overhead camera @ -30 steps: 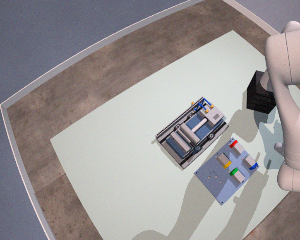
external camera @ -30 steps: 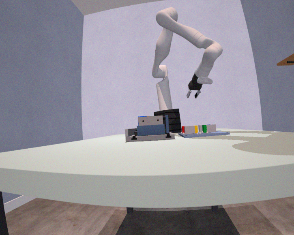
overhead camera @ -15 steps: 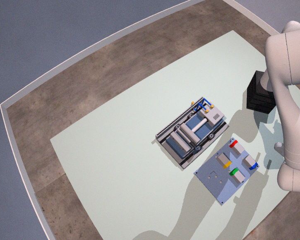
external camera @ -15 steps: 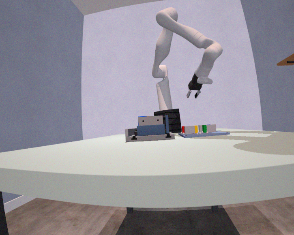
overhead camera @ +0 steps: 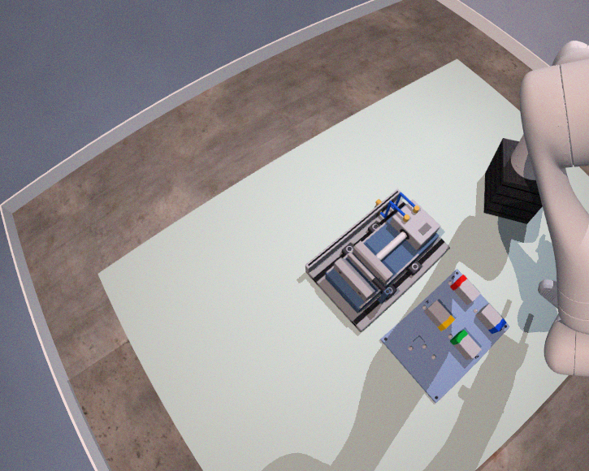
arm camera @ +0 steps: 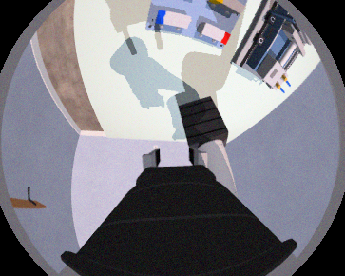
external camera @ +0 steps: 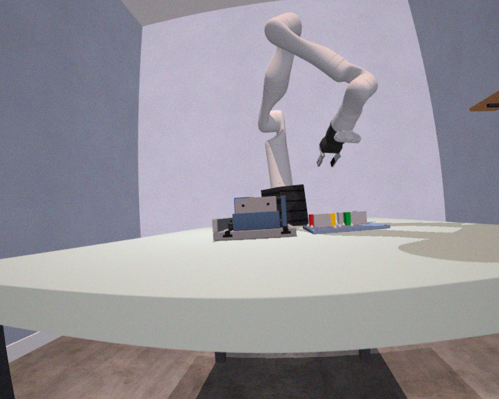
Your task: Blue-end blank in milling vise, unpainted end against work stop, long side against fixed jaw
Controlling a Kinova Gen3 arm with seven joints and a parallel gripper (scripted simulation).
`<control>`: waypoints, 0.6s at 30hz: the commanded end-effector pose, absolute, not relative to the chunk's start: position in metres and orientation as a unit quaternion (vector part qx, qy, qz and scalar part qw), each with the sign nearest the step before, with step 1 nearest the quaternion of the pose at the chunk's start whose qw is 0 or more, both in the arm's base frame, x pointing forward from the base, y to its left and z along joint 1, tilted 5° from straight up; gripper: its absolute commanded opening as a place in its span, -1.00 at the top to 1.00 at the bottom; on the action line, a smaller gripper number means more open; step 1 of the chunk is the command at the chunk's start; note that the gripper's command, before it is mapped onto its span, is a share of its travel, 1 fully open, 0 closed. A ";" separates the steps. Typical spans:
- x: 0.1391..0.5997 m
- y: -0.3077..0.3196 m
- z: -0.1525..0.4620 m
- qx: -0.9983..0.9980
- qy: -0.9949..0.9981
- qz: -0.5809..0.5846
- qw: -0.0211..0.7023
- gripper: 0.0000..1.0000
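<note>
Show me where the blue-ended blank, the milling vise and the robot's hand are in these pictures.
blue-ended blank (overhead camera: 490, 318), top view, on its grey body beside the blue end.
milling vise (overhead camera: 422, 227), top view, on the end block with the hoses.
hand (external camera: 327, 162), exterior view, midway between its open fingertips, high above the plate.

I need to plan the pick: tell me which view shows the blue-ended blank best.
The top view: the blue-ended blank shows whole on the plate. The wrist view shows it small; in the exterior view I cannot make it out.
</note>
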State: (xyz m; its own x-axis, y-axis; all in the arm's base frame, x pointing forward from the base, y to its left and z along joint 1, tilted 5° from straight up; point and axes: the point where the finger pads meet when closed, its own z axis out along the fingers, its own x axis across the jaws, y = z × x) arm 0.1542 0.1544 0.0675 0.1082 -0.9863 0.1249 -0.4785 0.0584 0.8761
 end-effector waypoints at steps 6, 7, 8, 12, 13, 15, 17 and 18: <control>0.154 0.155 0.068 0.616 -0.595 -0.303 0.418 -1.00; 0.154 0.155 0.068 0.616 -0.595 -0.303 0.418 -1.00; 0.154 0.155 0.068 0.616 -0.595 -0.303 0.418 -1.00; 0.161 0.153 0.071 0.634 -0.585 -0.296 0.411 -1.00; 0.163 0.153 0.072 0.640 -0.581 -0.294 0.408 -1.00; 0.167 0.152 0.074 0.651 -0.574 -0.289 0.403 -1.00; 0.172 0.151 0.076 0.663 -0.567 -0.284 0.398 -1.00; 0.174 0.150 0.077 0.669 -0.564 -0.282 0.395 -1.00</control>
